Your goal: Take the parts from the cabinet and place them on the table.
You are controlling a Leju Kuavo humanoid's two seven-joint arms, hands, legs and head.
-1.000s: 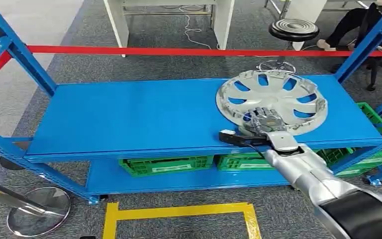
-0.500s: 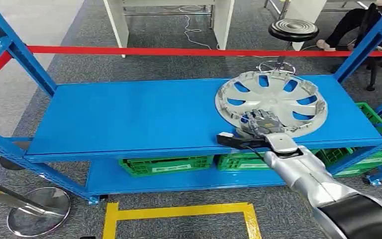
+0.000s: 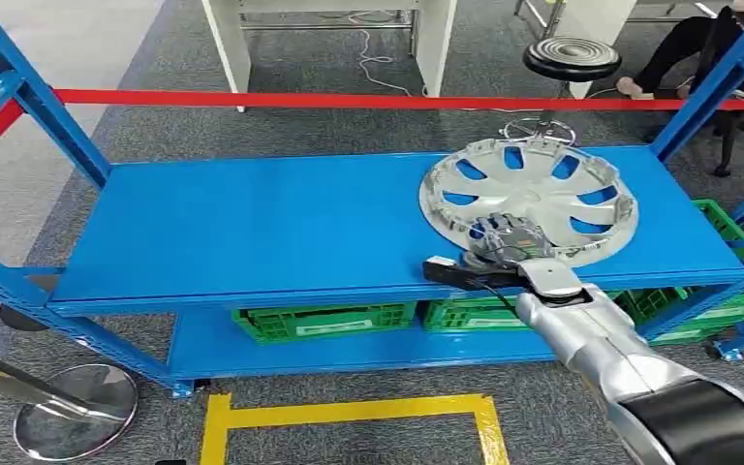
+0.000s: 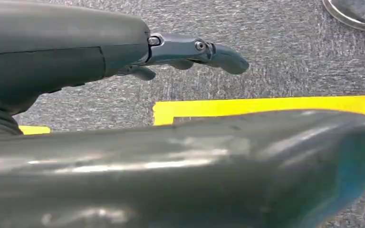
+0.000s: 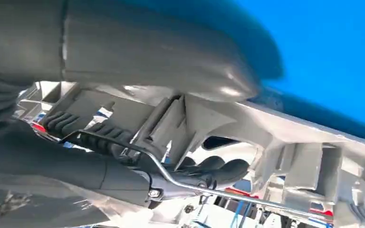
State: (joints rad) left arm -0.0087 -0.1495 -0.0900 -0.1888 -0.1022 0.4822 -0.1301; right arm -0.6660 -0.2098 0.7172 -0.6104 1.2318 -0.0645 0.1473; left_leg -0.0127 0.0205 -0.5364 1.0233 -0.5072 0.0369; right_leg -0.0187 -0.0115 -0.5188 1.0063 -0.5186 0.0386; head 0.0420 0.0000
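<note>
A silver hubcap (image 3: 542, 189) lies face down on the right part of the blue cabinet shelf (image 3: 252, 228). My right hand (image 3: 509, 237) is at its near rim. In the right wrist view the thick thumb lies under the rim and the dark fingers (image 5: 209, 168) curl over the hubcap's ribbed inside (image 5: 285, 142), against its wire ring, so the hand grips the rim. My left hand (image 4: 123, 52) hangs over the grey carpet with its fingers stretched out and nothing in it.
Green crates (image 3: 325, 318) fill the lower shelf. Blue uprights frame the cabinet on both sides. A red barrier tape (image 3: 349, 99) runs behind it, with a black stool (image 3: 573, 56) and a seated person (image 3: 697, 39) beyond. Yellow floor tape (image 3: 349, 412) and a stanchion base (image 3: 76, 409) lie in front.
The right hand has settled a little further onto the near rim, and the hubcap has stayed in place on the shelf.
</note>
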